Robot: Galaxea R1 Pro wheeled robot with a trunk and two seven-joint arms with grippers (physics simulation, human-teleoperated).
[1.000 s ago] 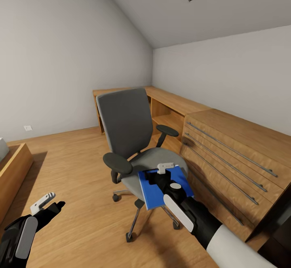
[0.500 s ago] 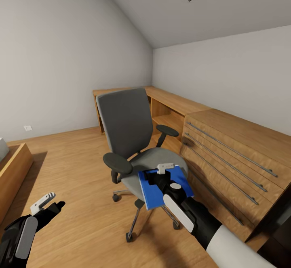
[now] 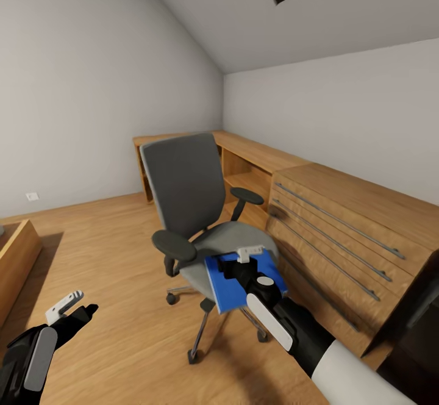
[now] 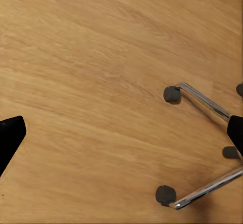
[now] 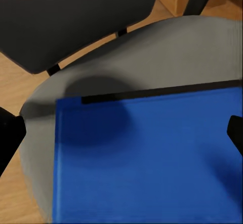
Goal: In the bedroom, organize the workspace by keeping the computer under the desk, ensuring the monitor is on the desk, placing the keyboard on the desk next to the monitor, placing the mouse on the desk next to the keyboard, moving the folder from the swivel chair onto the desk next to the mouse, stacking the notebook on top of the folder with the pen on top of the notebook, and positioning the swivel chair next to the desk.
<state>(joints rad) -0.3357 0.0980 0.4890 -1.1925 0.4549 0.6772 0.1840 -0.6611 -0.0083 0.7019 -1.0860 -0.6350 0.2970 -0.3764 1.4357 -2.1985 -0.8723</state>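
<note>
Right gripper (image 3: 242, 263) spread above folder (image 3: 227, 285) on swivel chair (image 3: 201, 210), left gripper (image 3: 76, 307) spread, arm low.

No readable text, labels, brands or numbers in any view. Folder (image 3: 235, 283) cover is plain blue, unmarked in the right wrist view too. Swivel chair (image 3: 195, 210) backrest behind the folder is bare grey.

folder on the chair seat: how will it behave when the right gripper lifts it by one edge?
The folder looks thin and flat, so probably light but apt to sag or flex from an edge grip. Its smooth face may slide on the padded seat. The swivel chair stands on casters, so a push could roll it away.
</note>
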